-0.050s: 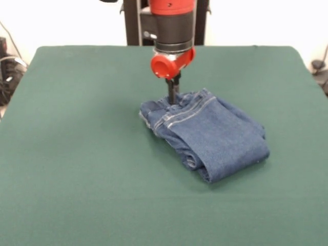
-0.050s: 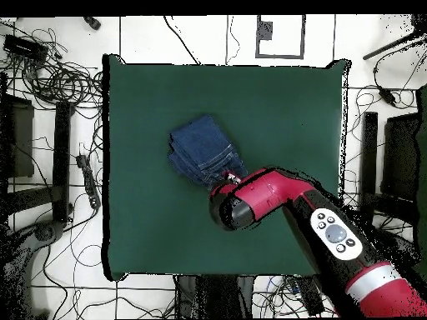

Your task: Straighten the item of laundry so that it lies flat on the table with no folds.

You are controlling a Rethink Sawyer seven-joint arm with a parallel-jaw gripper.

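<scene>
Seeing folded jeans mid-table, gripper down at their far edge.

Nearest us in the front view we get bare green table, then the doubled-over fold of the denim, lying as a thick bundle with several layers stacked, not flat. Further back we see the stitched seam and bunched waistband end. There the dark gripper tip meets the cloth; we cannot tell how wide it stands or whether it has hold of the fabric. Behind it rises the red and black arm. Overhead, we see the jeans near the table's middle, arm over them.
</scene>
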